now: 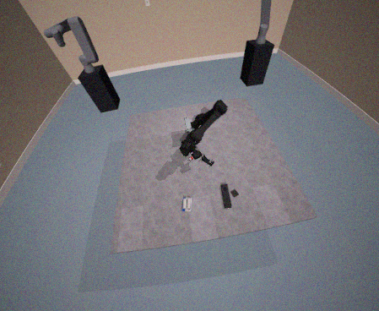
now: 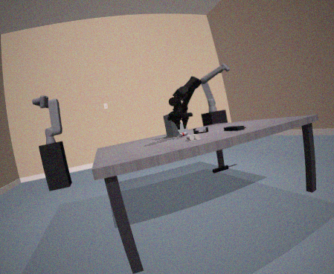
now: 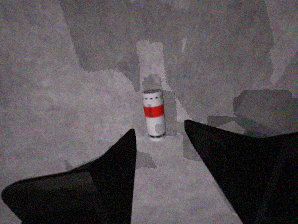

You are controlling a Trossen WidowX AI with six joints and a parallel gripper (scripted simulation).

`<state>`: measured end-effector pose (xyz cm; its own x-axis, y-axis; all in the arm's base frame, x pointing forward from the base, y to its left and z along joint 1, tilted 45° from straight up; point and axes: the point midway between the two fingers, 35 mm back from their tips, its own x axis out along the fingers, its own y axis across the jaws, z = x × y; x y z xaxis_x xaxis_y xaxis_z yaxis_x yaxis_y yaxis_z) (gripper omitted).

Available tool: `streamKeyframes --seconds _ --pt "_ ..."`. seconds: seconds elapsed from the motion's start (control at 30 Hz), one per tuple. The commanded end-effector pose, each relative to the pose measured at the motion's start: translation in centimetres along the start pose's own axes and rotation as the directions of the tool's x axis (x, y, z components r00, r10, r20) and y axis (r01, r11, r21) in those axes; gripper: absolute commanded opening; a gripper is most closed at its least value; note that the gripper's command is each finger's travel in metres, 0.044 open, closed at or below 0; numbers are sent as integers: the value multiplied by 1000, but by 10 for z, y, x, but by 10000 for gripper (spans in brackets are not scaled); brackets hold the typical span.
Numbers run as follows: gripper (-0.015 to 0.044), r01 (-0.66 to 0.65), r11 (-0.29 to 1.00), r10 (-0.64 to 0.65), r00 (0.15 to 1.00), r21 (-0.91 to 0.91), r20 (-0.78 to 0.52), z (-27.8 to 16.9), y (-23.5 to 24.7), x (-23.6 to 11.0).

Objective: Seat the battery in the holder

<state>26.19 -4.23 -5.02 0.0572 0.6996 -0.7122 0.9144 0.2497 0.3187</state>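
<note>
A white battery (image 3: 154,114) with a red band lies on the grey worktop (image 1: 257,199), roughly at its middle and nearer the far edge than the near one, with the gripper (image 3: 160,145) poised just short of it. The black fingers stand about half apart, one on each side of the battery's line, and nothing is between them.

The step in hand appears to be the approach for the pick. Done well, it would bring the fingers down astride the battery's long body, square to its axis and centred on the red band, so the cell comes up level instead of swinging. A light squeeze should be enough (the later seating under the lip calls for a gentle hand too).

Counted from the near edge outward: one small white and blue piece (image 1: 186,204), too small to name; one long black bar (image 1: 225,195) with one small black block (image 1: 235,193) just beside it, towards the right edge; one battery, with the small black holder just right of it; and one black arm (image 1: 203,124) at the far side. Beyond the worktop, two grey arms (image 1: 77,38) stand on dark pedestals (image 1: 98,89) by the back wall.
</note>
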Motion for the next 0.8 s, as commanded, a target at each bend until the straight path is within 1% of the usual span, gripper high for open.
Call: streamKeyframes --seconds 0.0,0.77 --pt "243 -4 1000 4 1000 5 -2 0 1 6" --pt "243 -5 1000 5 1000 5 -5 -1 0 43"
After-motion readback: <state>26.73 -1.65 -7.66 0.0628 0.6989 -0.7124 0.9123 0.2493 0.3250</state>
